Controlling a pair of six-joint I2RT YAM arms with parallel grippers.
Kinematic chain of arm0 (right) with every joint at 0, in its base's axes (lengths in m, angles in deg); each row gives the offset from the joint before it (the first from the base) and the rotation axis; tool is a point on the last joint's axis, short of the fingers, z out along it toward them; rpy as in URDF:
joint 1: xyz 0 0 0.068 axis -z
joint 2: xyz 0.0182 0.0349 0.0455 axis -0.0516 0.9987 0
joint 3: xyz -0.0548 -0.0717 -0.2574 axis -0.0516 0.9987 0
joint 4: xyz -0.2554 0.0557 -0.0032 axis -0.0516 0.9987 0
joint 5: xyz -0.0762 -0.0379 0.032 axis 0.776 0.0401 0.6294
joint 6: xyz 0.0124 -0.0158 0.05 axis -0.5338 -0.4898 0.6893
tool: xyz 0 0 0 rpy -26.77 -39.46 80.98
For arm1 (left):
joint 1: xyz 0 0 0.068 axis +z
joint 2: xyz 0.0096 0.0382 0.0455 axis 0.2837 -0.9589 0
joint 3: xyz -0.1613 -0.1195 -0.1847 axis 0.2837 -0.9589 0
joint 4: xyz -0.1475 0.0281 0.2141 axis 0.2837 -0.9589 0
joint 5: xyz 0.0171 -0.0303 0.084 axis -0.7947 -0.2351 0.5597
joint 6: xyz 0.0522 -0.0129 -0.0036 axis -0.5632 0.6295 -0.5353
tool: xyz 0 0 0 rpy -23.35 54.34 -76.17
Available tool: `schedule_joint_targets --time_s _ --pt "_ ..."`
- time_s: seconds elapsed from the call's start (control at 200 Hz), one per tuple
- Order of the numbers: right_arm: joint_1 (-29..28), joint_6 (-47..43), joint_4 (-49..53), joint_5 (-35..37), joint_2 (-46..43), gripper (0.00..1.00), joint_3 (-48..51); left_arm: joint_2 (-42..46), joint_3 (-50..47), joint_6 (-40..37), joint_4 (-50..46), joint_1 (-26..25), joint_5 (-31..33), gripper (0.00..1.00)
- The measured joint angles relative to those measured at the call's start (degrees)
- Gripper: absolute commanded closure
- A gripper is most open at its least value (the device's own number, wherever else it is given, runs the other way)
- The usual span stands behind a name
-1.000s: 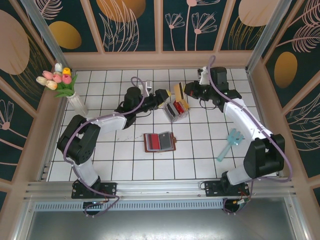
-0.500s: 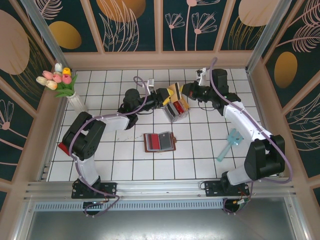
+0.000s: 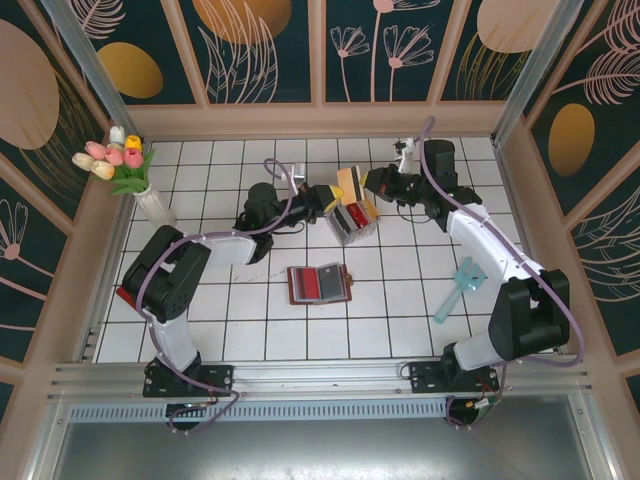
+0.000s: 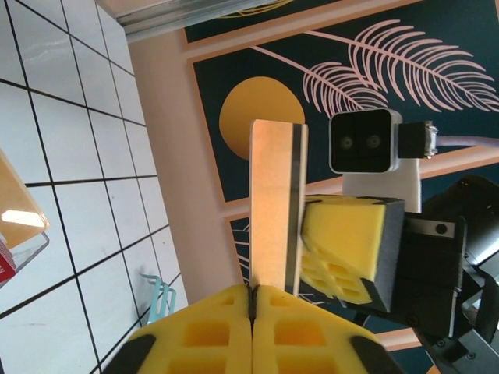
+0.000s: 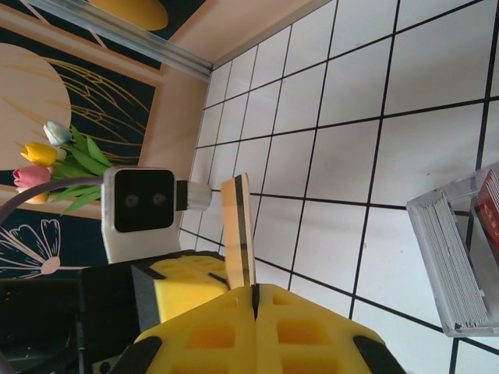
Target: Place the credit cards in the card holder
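Where the two arms meet over the far half of the white-tiled tabletop (image 3: 250, 335), one tan-orange card (image 3: 350, 182) is held clear of the tiles, near one clear plastic tray (image 5: 425, 257). The left jaws are pressed together on one end of that card, their yellow foam pads (image 4: 203, 335) touching, with the thin card pinched in the seam. The right jaws are likewise closed on another edge, pads (image 5: 312, 327) flush. The card is flat, stiff and rectangular, with a dark stripe along one side. The tray holds a packed row of upright cards: red, black, orange and thin grey ones. One brown wallet (image 3: 320, 284) lies open and flat nearer the arm bases, apart from the tray, with bare tiles all round it. Pale wooden rails wall three sides. One vase of tulips (image 3: 150, 205) stands by the left rail, and one teal plastic tool (image 3: 460, 287) lies toward the right.
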Motion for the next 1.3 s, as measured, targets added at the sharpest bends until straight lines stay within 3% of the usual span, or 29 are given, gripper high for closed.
schedule_joint_targets --time_s 0.11,0.355,0.545,0.706,0.906,1.301 --pt "0.0 0.0 0.1 -0.1 0.0 0.99 0.0 1.0 -0.6 -0.2 0.2 0.0 0.1 1.0" --pt "-0.1 -1.4 0.6 0.4 -0.4 0.73 2.8 3.5 -4.3 -0.5 -0.2 -0.1 0.2 1.0" --pt "-1.2 -2.9 2.7 5.7 -2.3 0.6 8.2 12.2 -9.8 -7.0 -12.5 -0.1 3.3 1.0" --pt "-6.4 -2.7 2.8 9.9 -2.6 0.58 15.2 19.3 -18.1 -11.1 -20.1 -0.1 6.4 1.0" --pt "-13.7 -1.1 1.8 15.1 -1.9 0.58 20.6 21.9 -26.3 -12.7 -26.8 -2.8 10.9 1.0" --pt "-14.5 1.9 -3.2 16.9 0.3 0.57 26.3 24.2 -32.3 -13.1 -27.8 -7.0 17.3 1.0"
